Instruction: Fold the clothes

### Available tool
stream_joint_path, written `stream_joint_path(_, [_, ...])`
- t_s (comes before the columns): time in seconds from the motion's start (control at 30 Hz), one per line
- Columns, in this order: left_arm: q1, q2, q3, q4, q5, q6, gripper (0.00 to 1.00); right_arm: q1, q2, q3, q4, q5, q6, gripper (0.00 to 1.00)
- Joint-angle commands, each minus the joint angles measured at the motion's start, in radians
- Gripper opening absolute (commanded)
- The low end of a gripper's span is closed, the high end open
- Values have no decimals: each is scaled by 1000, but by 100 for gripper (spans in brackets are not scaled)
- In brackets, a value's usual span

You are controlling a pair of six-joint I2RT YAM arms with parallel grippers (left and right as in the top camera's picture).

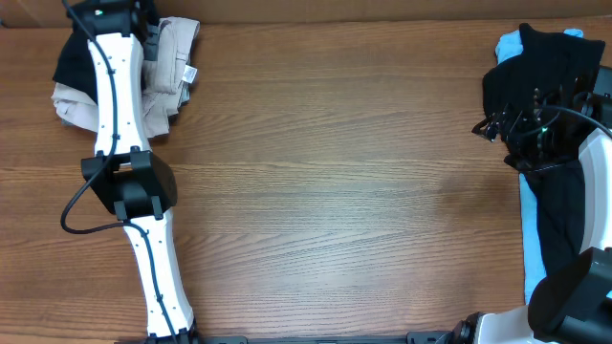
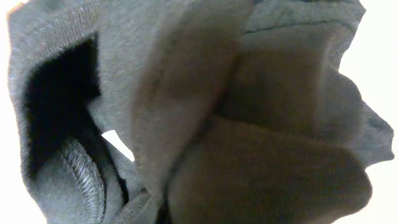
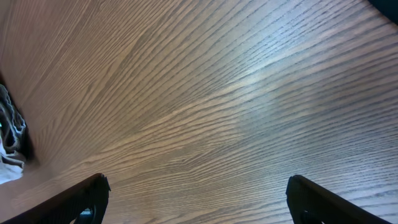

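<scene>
Overhead: find clothes heaped at far-left corner of desk, under left gripper; cannot tell whether clenched. Left wrist: limp dark cloth, judged soft and light; pinch at ribbed hem. Right wrist: right gripper released, empty.

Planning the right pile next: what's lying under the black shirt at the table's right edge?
A light-blue garment peeks out under the black shirt, at its top and lower left edge. The rest, and anything else beneath, is covered by the shirt and the right arm.
</scene>
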Motion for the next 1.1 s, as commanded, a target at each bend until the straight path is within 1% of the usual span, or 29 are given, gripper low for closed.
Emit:
stream_joint_path(0.0, [-24,-7,12,-8,60,-89,73,5,-16,9,6,7,-7,95])
stream_joint_path(0.03, [-26,-7,12,-10,59,-89,100,5,-16,9,6,7,-7,95])
stream_joint_path(0.13, [-26,-7,13,-10,61,-105,100,5,-16,9,6,7,-7,96])
stream_joint_path(0.17, [-26,-13,16,-14,70,-169,100,5,-16,9,7,7,-7,96])
stream_joint_path(0.23, [-25,-32,37,-45,134,-202,100,5,-16,9,10,6,-7,96])
stream_joint_path(0.37, [-23,-106,118,-80,290,-204,100,5,-16,9,13,6,-7,96])
stream_joint_path(0.4, [-23,-122,130,-80,299,-205,100,5,-16,9,12,6,-7,96])
stream_joint_path(0.53, [-14,-212,153,-56,276,-195,100,5,-16,9,10,7,-7,96])
stream_joint_path(0.63, [11,-225,153,-11,217,-173,100,5,-16,9,13,7,-7,96])
stream_joint_path(0.7, [44,-214,145,24,192,-174,100,5,-16,9,13,7,-7,96])
stream_joint_path(0.93, [174,-96,111,170,228,-174,100,5,-16,9,4,6,-7,96])
stream_joint_path(1.07, [207,26,111,192,401,-173,100,5,-16,9,5,6,-6,96])
